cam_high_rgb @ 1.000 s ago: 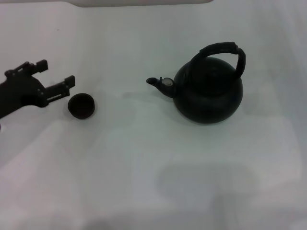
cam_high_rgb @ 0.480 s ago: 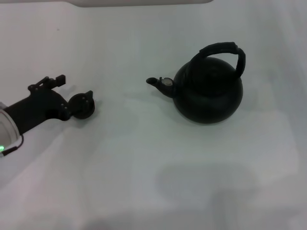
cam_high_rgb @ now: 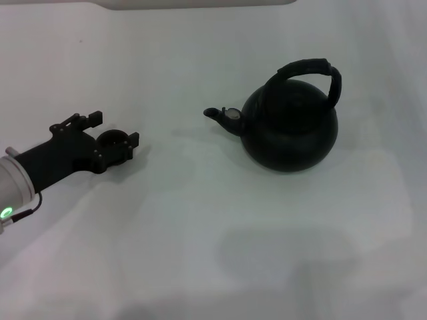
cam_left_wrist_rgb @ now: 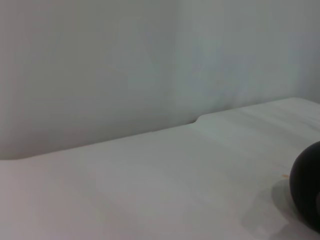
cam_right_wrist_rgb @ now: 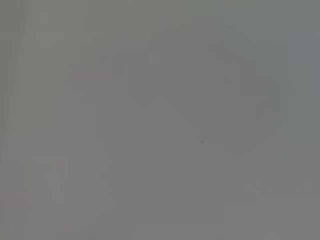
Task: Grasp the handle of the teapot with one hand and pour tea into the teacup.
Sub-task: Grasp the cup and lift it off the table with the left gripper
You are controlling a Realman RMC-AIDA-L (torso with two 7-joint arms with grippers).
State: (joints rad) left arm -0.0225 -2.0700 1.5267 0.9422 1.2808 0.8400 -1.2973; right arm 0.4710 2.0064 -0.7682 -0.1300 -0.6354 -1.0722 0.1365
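The teapot (cam_high_rgb: 289,130) stands upright on the white table at the right in the head view. Its spout (cam_high_rgb: 217,115) points left and its handle (cam_high_rgb: 310,72) arches over the top. The teacup (cam_high_rgb: 112,139) sits at the left. My left gripper (cam_high_rgb: 115,130) is open, with one finger on each side of the teacup; I cannot tell if they touch it. A dark rounded shape (cam_left_wrist_rgb: 307,186) shows at the edge of the left wrist view. The right gripper is out of view, and the right wrist view is blank grey.
The white table (cam_high_rgb: 200,220) stretches between the teacup and the teapot. Its far edge (cam_high_rgb: 200,5) runs along the top of the head view and also shows in the left wrist view (cam_left_wrist_rgb: 165,129), in front of a pale wall.
My left gripper has moved right and down from beside the teacup until its fingers straddle it. The teapot and the teacup have stayed in place.
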